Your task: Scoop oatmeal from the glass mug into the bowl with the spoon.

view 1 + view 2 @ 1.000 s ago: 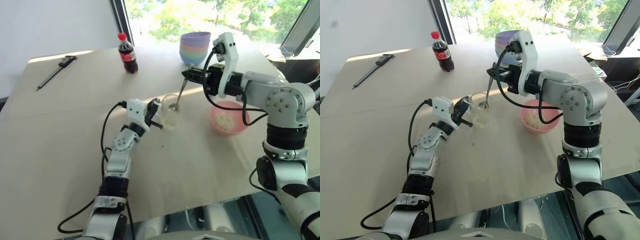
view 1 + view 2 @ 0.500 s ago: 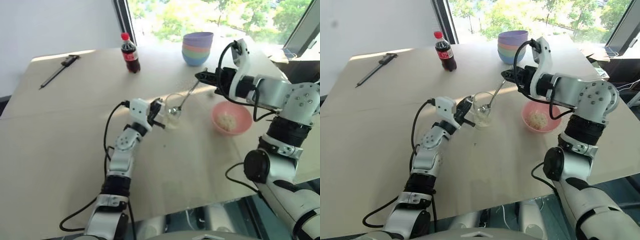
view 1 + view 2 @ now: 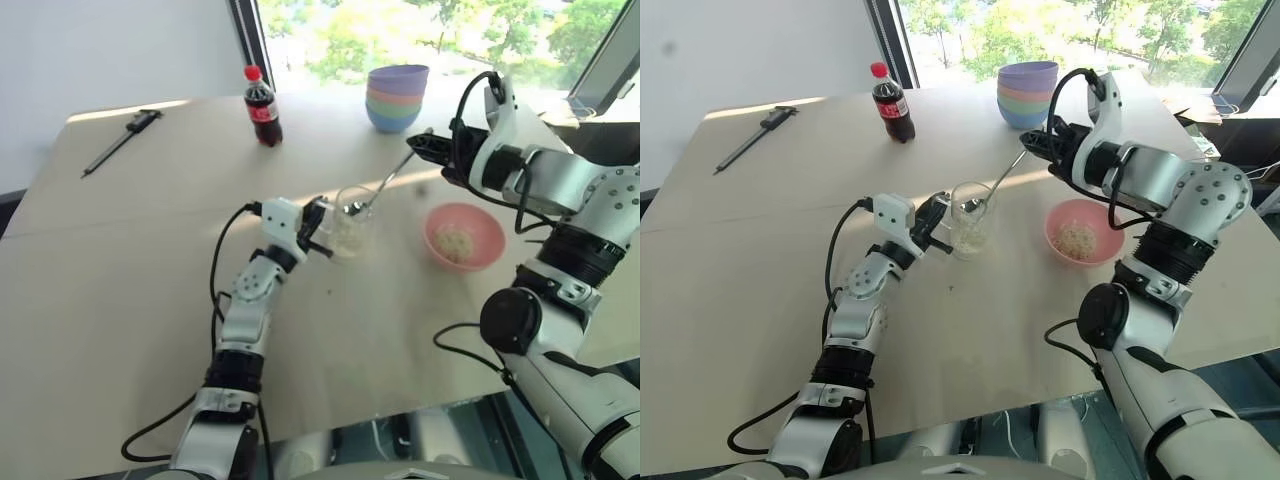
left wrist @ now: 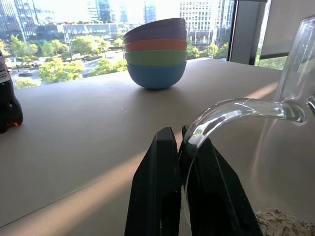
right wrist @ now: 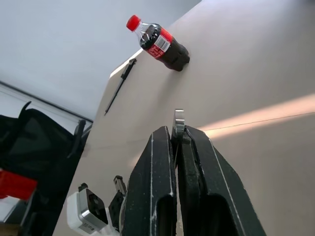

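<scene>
The small clear glass mug (image 3: 971,215) stands upright on the pale wooden table (image 3: 760,300), near the middle, with a thin layer of pale flaky oatmeal (image 4: 283,221) at its bottom. The left gripper (image 4: 183,147) has its two black fingers pressed together on the mug's curved handle. Glass is rigid, smooth and breakable, and the nearly empty mug looks light, so the handle is probably the safest hold; a grip there could let the mug swivel if pushed from inside.

The right gripper (image 3: 1048,140) is clamped tight on the end of the slim silver metal spoon (image 3: 998,182), whose handle slants down to the left so that its small oval end sits at the mug's rim (whether it carries oats cannot be told). The spoon is stiff, thin and slick, and held by its far end it likely twists easily. The oats are loose and weightless, apt to spill from a tilted spoon.

The shallow round pink plastic bowl (image 3: 1081,231) sits just to the right of the mug, already holding a small heap of oats.
</scene>
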